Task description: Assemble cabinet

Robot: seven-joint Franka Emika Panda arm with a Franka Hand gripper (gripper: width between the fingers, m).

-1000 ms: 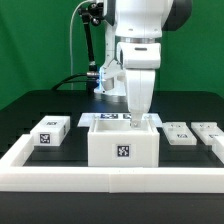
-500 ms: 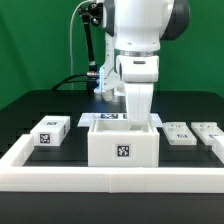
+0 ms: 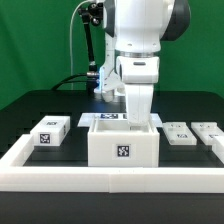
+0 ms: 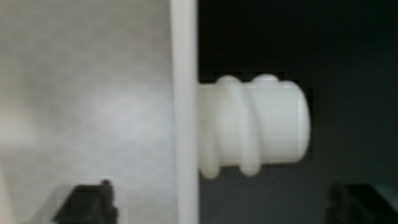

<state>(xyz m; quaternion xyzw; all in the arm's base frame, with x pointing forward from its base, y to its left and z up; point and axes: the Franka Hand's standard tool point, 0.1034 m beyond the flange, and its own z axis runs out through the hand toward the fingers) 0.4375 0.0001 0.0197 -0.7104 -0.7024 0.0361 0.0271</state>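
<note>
From my console, the cabinet (image 3: 123, 145) sits at the middle of the black table (image 3: 30, 105), an open-topped white box with a square black-and-white tag on the wall facing the exterior camera. The arm (image 3: 138, 60) comes straight down over it, and its lower end dips past the box's top rim, so in that view the front wall hides the fingertips.

Taking the cabinet as the dial centre in the exterior view, a small tagged block (image 3: 50, 131) lies at 9 o'clock, well apart from the box. Two flat tagged pieces (image 3: 180, 133) (image 3: 208, 132) lie side by side at 3 o'clock. The marker board (image 3: 104, 118) lies flat at about 11 o'clock, just behind the box. A low white border frame (image 3: 20, 152) runs round the work area.

On the wrist feed, the gripper (image 4: 222, 205) is spread wide. Its dark fingers (image 4: 86, 203) stand far apart and grip nothing. Between them I see the edge of a white panel (image 4: 89, 100), blurred, with a ribbed white knob (image 4: 253, 140) sticking out from that edge.
</note>
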